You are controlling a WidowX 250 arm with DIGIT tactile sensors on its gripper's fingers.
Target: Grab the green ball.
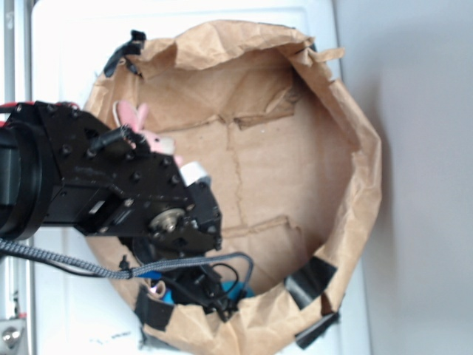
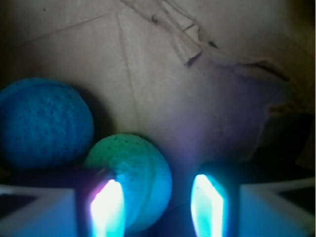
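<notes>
In the wrist view the green ball (image 2: 133, 175), small and dimpled, lies on the brown paper floor just ahead of my gripper (image 2: 158, 210). It sits against the left finger (image 2: 106, 210) and reaches partly into the gap; the right finger (image 2: 207, 207) stands apart from it. The jaws are open. A blue ball (image 2: 44, 123) of similar size touches the green ball at its upper left. In the exterior view my black arm (image 1: 133, 200) reaches down into the near left of the paper bag (image 1: 347, 126); the gripper tips and the green ball are hidden under it.
A pink plush bunny (image 1: 140, 126) lies at the bag's left behind my arm. The bag's crumpled walls rise all round, with black tape patches (image 1: 310, 281) on the rim. A torn paper flap (image 2: 237, 69) lies on the floor ahead to the right.
</notes>
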